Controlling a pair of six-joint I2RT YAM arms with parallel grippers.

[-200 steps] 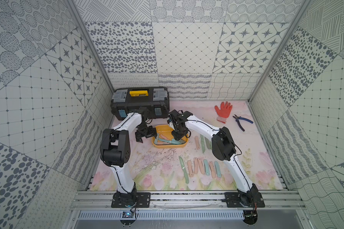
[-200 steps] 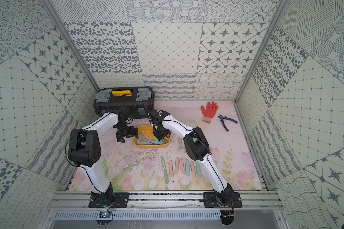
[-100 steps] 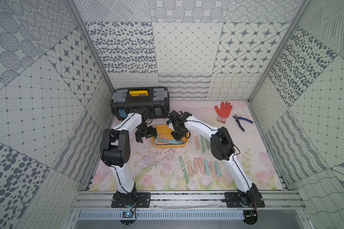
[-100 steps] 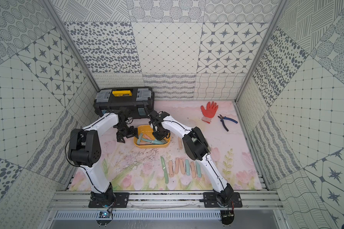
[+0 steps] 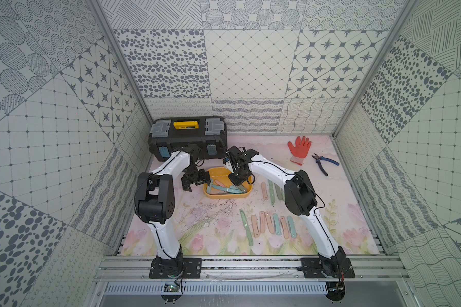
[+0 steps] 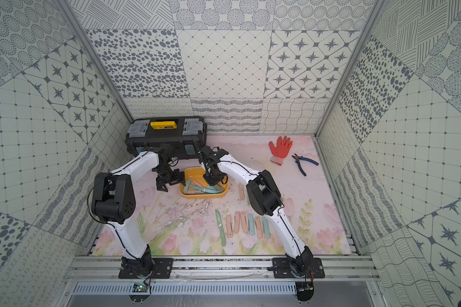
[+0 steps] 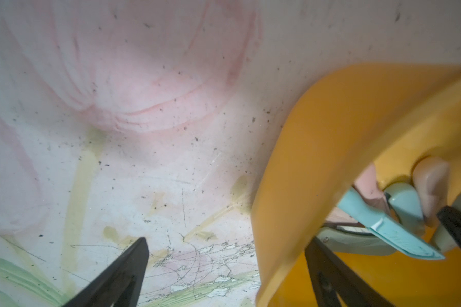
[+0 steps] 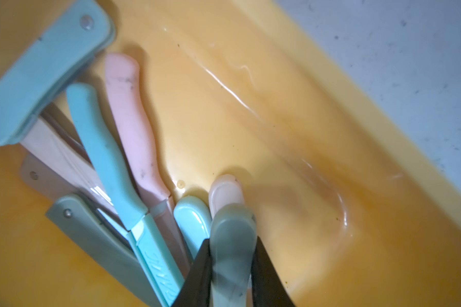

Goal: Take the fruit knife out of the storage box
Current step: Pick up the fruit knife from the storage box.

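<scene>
R gripper (image 8: 232, 255) clamped on handle of grey-green fruit knife (image 8: 232, 226), which is inside the yellow storage box (image 8: 250, 106) next to other knives (image 8: 104, 159). L gripper (image 7: 226, 240) spread wide, straddling box wall: one finger inside, one outside over counter (image 7: 144, 133). Box sits just in front of black toolbox (image 5: 188, 138).

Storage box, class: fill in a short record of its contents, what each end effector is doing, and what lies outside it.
Box: yellow storage box, lidless, on the floral mat
Contents: several pastel fruit knives, heaped, overlapping
Right end effector: closed on a grey-green knife handle inside the box
Left end effector: open, astride the box's wall
Outside: more knives in rows on the mat
</scene>
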